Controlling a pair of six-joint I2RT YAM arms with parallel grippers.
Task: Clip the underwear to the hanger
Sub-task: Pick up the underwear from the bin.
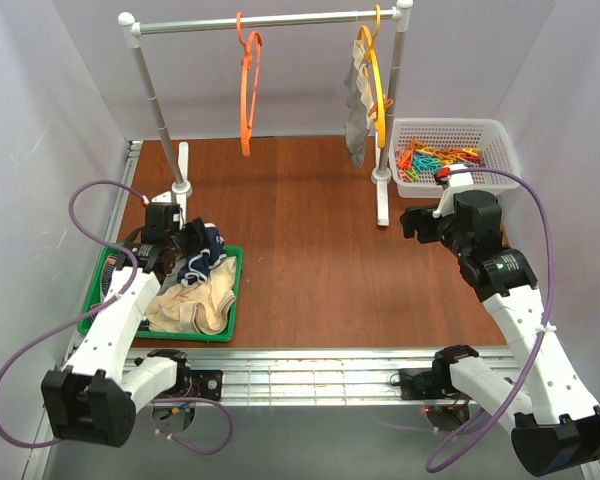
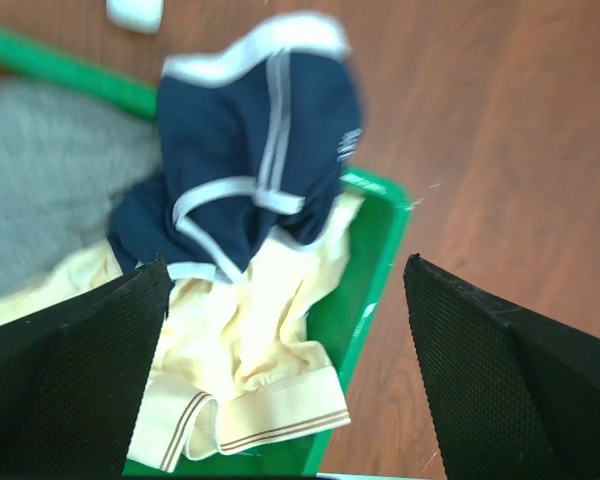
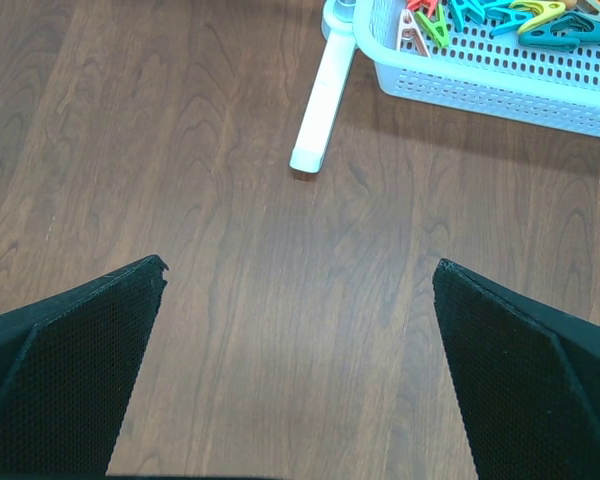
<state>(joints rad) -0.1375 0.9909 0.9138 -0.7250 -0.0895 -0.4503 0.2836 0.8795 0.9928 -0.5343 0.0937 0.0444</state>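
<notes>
Navy blue fabric briefs w/ white piping (image 1: 202,248) are lying bunched at the far end of the green plastic tray (image 1: 236,295), lower left of the top view. They're sitting on beige underwear (image 1: 195,305), w/ part reaching over the tray rim. Grey underwear (image 2: 50,170) is showing at the left of the left wrist view.

Left fingers (image 2: 80,380) are hanging spread wide just over the pile, gripping nothing; the briefs are sitting upper middle of their view. Right fingers (image 3: 70,350) are also standing fully apart & empty over bare brown wooden worktop (image 3: 280,200), near the white perforated basket of coloured clips (image 3: 480,85). The thin red-orange plastic hanger (image 1: 246,100) is hanging on the white rail (image 1: 270,22), upper centre, well apart from the tray.

Handling, my read: the briefs are looking light, soft & floppy, so they'll prob. be sagging & folding once lifted. A deep pinch is risking dragging the beige pair along too. Best hold is looking like the white waistband edge (image 2: 255,50) at the top of the heap, since it's thicker & raised clear of the beige fabric. Pinching it there is leaving a flat edge free for a clip at the hanger.
</notes>
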